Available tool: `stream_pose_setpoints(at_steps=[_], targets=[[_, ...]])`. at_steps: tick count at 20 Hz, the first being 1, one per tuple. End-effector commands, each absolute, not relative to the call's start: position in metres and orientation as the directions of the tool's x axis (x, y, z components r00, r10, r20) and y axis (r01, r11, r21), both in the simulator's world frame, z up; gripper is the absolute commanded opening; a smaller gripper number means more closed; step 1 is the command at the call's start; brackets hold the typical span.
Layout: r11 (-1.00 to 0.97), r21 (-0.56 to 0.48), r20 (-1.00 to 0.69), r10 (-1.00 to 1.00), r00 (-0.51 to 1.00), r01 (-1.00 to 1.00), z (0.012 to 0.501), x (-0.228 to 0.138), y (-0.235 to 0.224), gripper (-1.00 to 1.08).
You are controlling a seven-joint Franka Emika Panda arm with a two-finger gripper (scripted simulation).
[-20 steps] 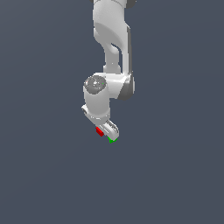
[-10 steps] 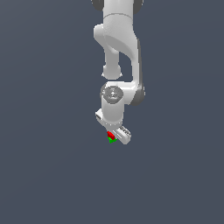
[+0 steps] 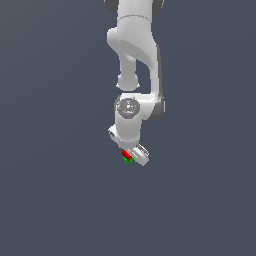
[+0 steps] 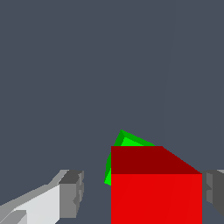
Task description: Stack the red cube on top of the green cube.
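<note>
The red cube (image 4: 156,197) sits between my gripper's (image 4: 144,192) fingers, right over the green cube (image 4: 127,141). Only an upper corner and a strip of one side of the green cube peek out from behind it. One finger (image 4: 72,192) stands clearly apart from the red cube, and the other finger (image 4: 214,186) is close to its opposite side. The jaws look open around the red cube. In the exterior view the gripper (image 3: 131,157) points down, with the red cube (image 3: 126,154) directly over the green cube (image 3: 128,160) at its tip.
The white arm (image 3: 135,55) reaches down from the top of the exterior view. A plain dark grey floor (image 3: 50,200) lies all around.
The arm has swung towards the exterior view's right. The red cube was beside the green one a second ago and now sits over it.
</note>
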State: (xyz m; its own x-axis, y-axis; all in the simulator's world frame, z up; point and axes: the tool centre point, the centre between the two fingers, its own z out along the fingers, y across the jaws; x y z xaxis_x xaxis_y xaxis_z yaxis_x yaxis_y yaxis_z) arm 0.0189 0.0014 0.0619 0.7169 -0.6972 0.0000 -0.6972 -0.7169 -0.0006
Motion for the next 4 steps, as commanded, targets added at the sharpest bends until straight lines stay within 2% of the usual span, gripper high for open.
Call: stream_pose_setpoints(at_steps=[1, 4], targets=[[-0.717, -0.001, 0.000, -0.697, 0.717, -0.697, 0.0619, 0.0190, 0.0015, 1.00], [-0.717, -0.001, 0.000, -0.697, 0.717, -0.697, 0.0619, 0.0190, 0.0015, 1.00]])
